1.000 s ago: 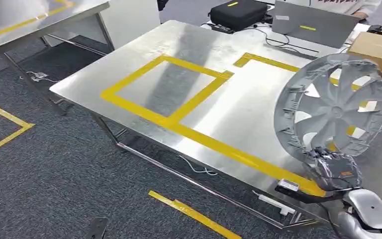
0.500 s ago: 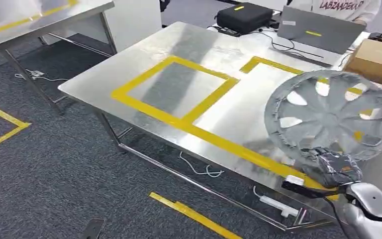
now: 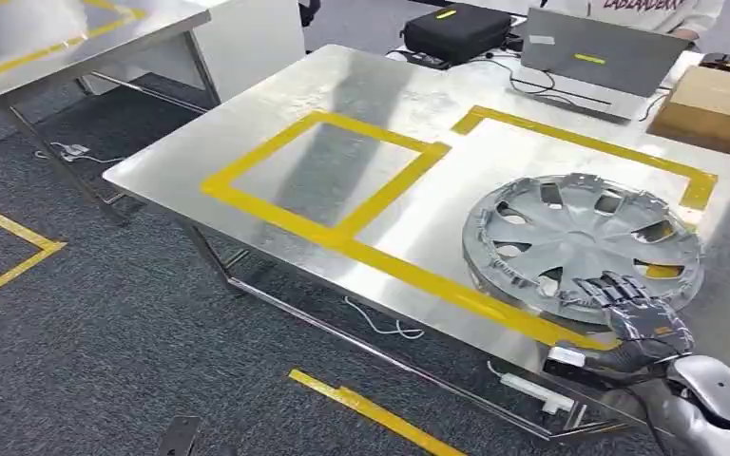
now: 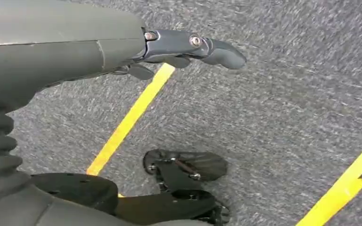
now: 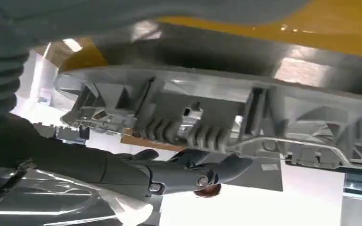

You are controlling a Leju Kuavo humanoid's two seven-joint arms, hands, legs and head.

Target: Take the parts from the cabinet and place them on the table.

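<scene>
Head view: the grey hubcap [image 3: 582,242] is tilted on the steel counter [image 3: 361,85], the right hand [image 3: 639,323] at its slightly raised near rim. Left wrist view: left hand [image 4: 188,49] holds nothing above carpet. Right wrist view: whether the fingers [image 5: 188,176] grip is unclear.

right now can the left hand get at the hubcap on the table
Probably not as things stand. The left hand hangs low over the carpet, holding nothing, while the hubcap lies on the table's far right side, by the right hand. It would need a long cross-body reach.
</scene>
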